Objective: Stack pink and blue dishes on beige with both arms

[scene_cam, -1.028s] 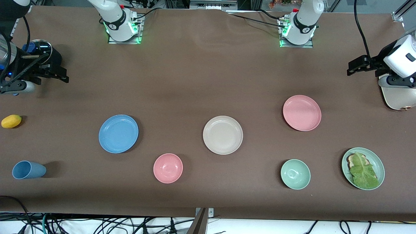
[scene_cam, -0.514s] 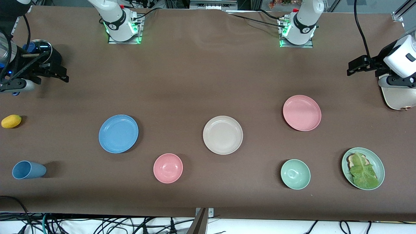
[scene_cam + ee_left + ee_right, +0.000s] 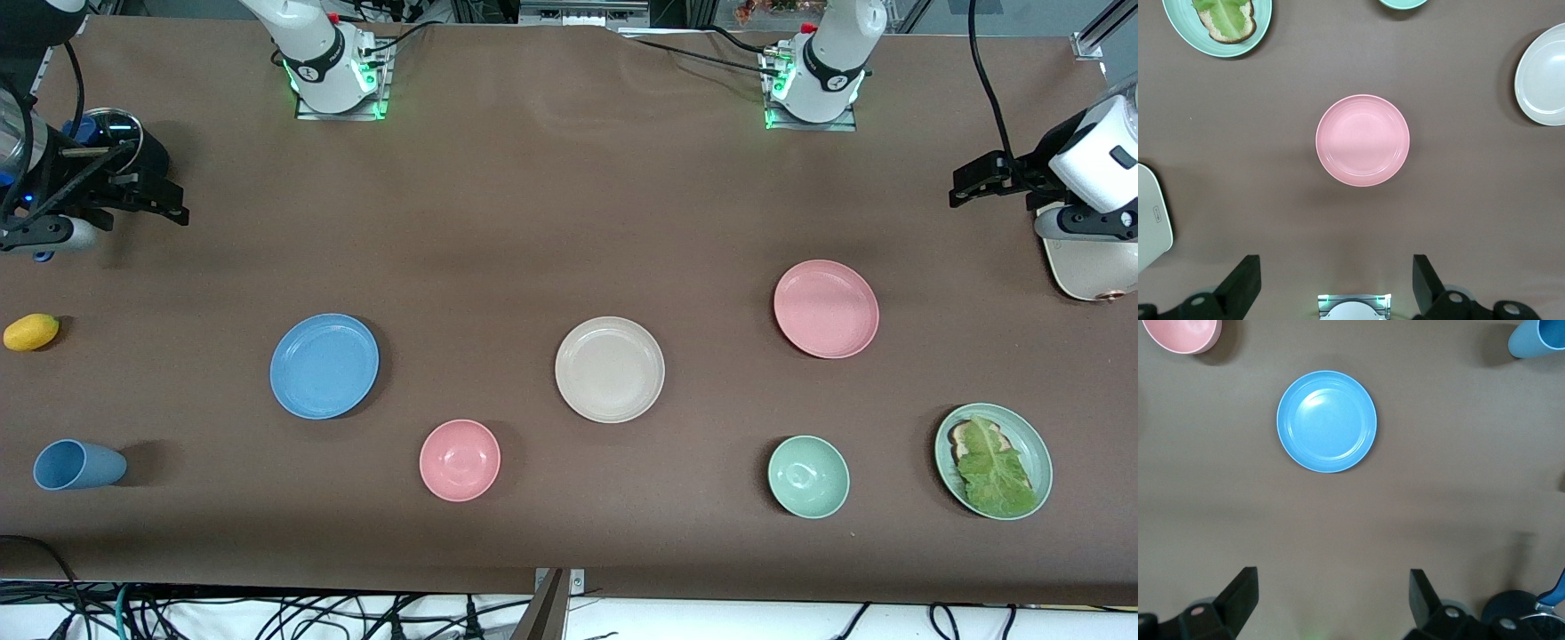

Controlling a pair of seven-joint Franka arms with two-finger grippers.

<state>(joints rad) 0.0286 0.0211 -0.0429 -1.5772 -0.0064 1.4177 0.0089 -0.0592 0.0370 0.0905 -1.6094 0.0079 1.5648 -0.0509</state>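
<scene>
The beige plate (image 3: 610, 369) lies flat at mid-table. The blue plate (image 3: 324, 365) (image 3: 1327, 421) lies beside it toward the right arm's end. Toward the left arm's end lies the pink plate (image 3: 826, 308) (image 3: 1363, 140), slightly farther from the front camera. All three lie apart, with nothing on them. My right gripper (image 3: 164, 203) (image 3: 1333, 579) hangs open and empty, high over bare cloth between the blue plate and its arm's base. My left gripper (image 3: 973, 180) (image 3: 1335, 267) is open and empty too, high over cloth between the pink plate and its base (image 3: 1355, 307).
Nearer the front camera stand a pink bowl (image 3: 460, 460), a green bowl (image 3: 808, 476) and a green plate with bread and lettuce (image 3: 1031, 436). A blue cup (image 3: 78, 465), a yellow fruit (image 3: 31, 332) and a dark pot (image 3: 120, 142) lie at the right arm's end, a cream toaster (image 3: 1089, 267) at the left arm's.
The right arm's hand has not moved. The plates and the left arm have not moved.
</scene>
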